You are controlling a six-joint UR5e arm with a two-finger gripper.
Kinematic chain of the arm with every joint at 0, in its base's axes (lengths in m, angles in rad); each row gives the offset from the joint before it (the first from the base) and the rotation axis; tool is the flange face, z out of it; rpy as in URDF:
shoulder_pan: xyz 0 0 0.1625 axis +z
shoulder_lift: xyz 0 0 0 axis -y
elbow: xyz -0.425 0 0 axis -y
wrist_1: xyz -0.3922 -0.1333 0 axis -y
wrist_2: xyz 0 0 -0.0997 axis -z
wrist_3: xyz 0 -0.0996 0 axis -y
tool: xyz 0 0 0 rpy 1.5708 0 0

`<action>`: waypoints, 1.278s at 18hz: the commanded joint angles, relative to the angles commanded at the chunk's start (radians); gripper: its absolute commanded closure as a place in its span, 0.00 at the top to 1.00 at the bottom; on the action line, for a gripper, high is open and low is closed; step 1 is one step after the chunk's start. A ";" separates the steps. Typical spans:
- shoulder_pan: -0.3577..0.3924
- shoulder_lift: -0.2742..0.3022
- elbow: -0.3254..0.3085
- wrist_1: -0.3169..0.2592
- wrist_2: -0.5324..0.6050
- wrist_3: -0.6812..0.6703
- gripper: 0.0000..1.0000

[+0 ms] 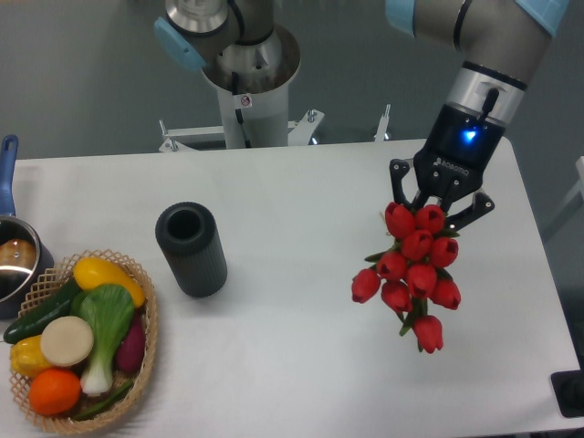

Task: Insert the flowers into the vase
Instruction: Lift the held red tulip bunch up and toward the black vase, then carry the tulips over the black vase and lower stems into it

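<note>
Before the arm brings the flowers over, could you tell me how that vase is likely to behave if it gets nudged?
The vase stands upright and is taller than wide, so a bump near its mouth might tip it. Being round, it would probably roll once down. Its ribbed, matte wall looks grippy rather than slippery. The tool holds the flowers well off to the side.

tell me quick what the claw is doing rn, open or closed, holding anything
Claw: closed on the flowers, holding the bunch in the air above the table, off to the right of the vase.
</note>
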 joint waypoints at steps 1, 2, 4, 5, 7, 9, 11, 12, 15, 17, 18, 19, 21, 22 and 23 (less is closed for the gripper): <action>0.002 0.003 -0.015 0.035 -0.041 -0.005 0.00; 0.003 0.008 -0.038 0.064 -0.090 -0.008 0.00; -0.002 0.037 -0.084 0.089 -0.167 -0.035 0.00; -0.002 0.046 -0.104 0.097 -0.187 -0.043 0.00; 0.003 0.060 -0.130 0.121 -0.236 -0.044 0.00; 0.009 0.071 -0.143 0.125 -0.279 -0.040 0.00; 0.011 0.077 -0.144 0.129 -0.296 -0.040 0.00; 0.011 0.086 -0.149 0.131 -0.313 -0.043 0.00; 0.006 0.132 -0.190 0.131 -0.359 -0.043 0.00; 0.002 0.164 -0.216 0.131 -0.388 -0.043 0.02; 0.002 0.169 -0.224 0.131 -0.408 -0.043 0.04; -0.001 0.175 -0.232 0.131 -0.423 -0.043 0.04; -0.012 0.196 -0.253 0.131 -0.436 -0.041 0.04; -0.030 0.198 -0.262 0.132 -0.445 -0.038 0.04; -0.043 0.199 -0.265 0.134 -0.448 -0.038 0.04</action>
